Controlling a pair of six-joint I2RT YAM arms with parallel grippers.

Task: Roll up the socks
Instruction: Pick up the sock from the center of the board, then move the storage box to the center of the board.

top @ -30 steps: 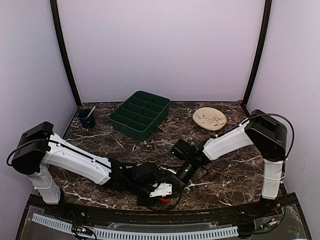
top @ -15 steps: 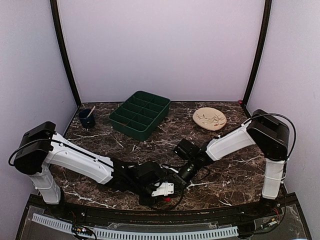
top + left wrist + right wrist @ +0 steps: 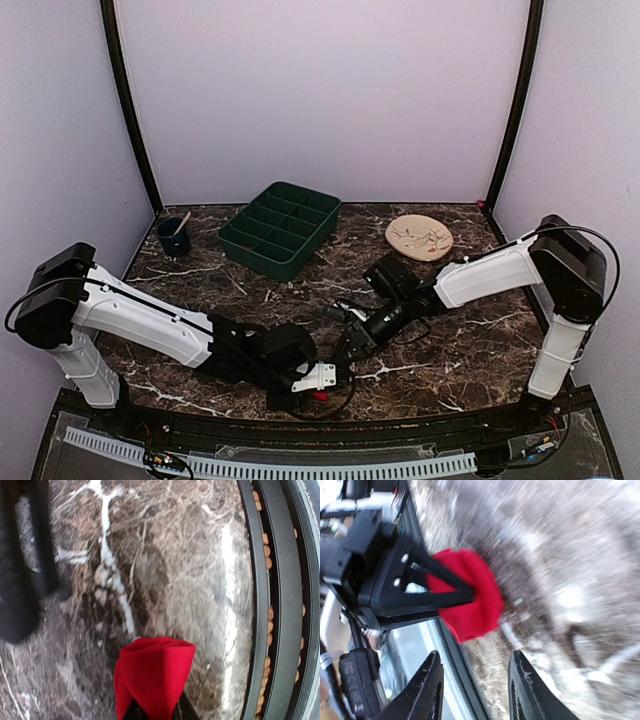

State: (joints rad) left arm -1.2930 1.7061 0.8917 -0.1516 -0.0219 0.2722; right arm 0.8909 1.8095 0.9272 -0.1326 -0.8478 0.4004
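**A:** Right arm has backed off in the last second. The right gripper (image 3: 345,348) now sits a little apart from the left gripper (image 3: 322,390), on the side facing the green tray (image 3: 258,252). Before, the two were bunched together.

**B:** Socks?

**A:** Top view: the socks (image 3: 319,397) are only a red speck at the left jaws. They're well apart from the tray, on its near side, by the counter (image 3: 470,350) edge.

**B:** Left wrist?

**A:** Socks (image 3: 155,672) are a folded-over red bundle, pinched between the left jaws at frame bottom, over bare marble. A black rail (image 3: 270,605) runs past on the side away from the tray.

**B:** Right wrist?

**A:** Blurred. Right fingers (image 3: 427,690) are part open with nothing between them. Beyond them, the left jaws clamp the socks (image 3: 475,605).
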